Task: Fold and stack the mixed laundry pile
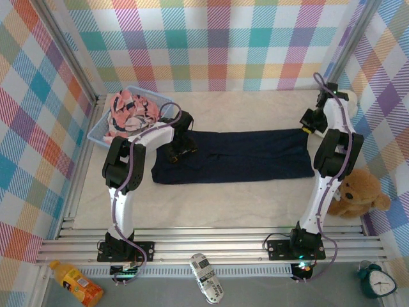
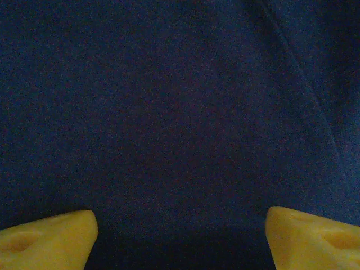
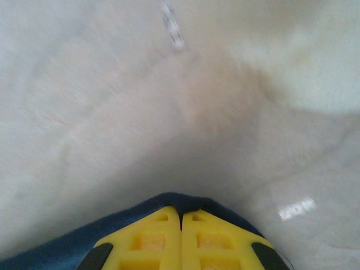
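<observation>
Navy shirt (image 1: 243, 157) lies half-folded, right gripper (image 3: 181, 216) clamped on its three-o'clock end, left gripper (image 2: 180, 225) gaping empty over nine o'clock; next, let go of that end, I reckon.

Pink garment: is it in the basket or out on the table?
In: the pink garment lies bunched inside the light blue basket at the far left.

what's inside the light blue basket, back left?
A crumpled pink garment with navy-and-white print fills the light blue basket, rising above its rim. The floor is covered; anything underneath can't be seen.
</observation>
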